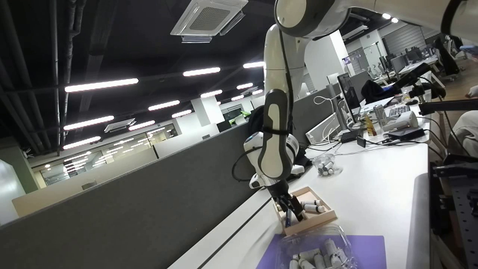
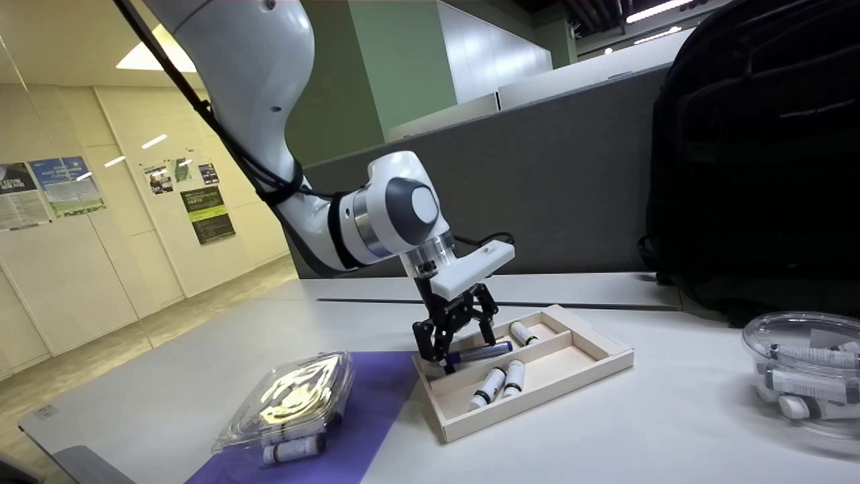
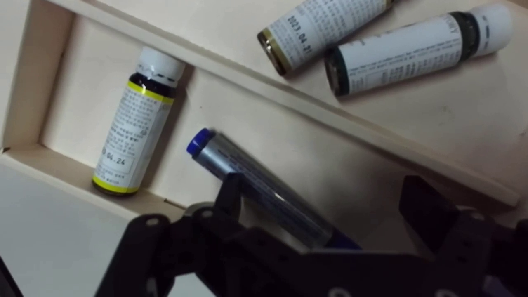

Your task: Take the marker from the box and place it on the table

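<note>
Judging by the smooth white surface (image 2: pixel 678 403), we fear anything round may roll once set down there. The box (image 2: pixel 537 395) on it looks light, so we could drag it along if we snag the divider (image 3: pixel 231 73). Inside it our tool (image 3: pixel 321 185) has its fingers (image 3: pixel 229 194) spread, gripping nothing. The marker (image 3: pixel 272 192) lies in the box, running aslant beneath the tool; one finger covers part of it in the wrist view, touching or not we cannot tell. At that angle, closing could swivel the marker or let it slip, and its print is too blurred for us to read. In the same compartment, the yellow-banded bottle (image 3: pixel 136 128) carries a label (image 3: pixel 123 142) where we read "04.24"; across the divider lie two bottles (image 3: pixel 321 33), one dated "2023.04.21". The remaining lettering, and any brand name, is too small or soft for us to make out.
</note>
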You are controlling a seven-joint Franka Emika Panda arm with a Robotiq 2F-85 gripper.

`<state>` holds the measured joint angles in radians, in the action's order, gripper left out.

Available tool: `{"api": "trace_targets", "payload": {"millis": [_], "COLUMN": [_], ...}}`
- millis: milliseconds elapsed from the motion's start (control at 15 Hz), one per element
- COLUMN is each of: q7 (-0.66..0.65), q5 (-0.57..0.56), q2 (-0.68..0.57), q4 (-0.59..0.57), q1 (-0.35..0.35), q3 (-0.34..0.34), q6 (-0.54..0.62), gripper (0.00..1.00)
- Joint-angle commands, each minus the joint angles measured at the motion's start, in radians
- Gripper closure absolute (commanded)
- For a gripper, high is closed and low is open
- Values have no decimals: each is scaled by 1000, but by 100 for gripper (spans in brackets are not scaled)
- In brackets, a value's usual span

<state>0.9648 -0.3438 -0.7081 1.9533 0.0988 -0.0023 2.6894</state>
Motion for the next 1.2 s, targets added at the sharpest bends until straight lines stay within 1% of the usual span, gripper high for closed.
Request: {"api": "trace_targets", "payload": {"millis": [0,267,533,600,667,933,1067,1133], "q7": [4,24,52,59,65,87,100,107], "q5": [-3,-20,-5,-1,1,8,13,15], "q2": [-19,-19,-41,-47,-51,-63,-56,-50], "q4": [-39,-57,-89,-96,-99,-109,-104,-98], "q1": [9,3,17,21,24,34,41,43], "q3": [8,4,14,18,20,29,37,40], "q6": [-4,8,-12,-18,-18,-21,-19,-16], "gripper": [0,0,0,25,25,55,67,74]}}
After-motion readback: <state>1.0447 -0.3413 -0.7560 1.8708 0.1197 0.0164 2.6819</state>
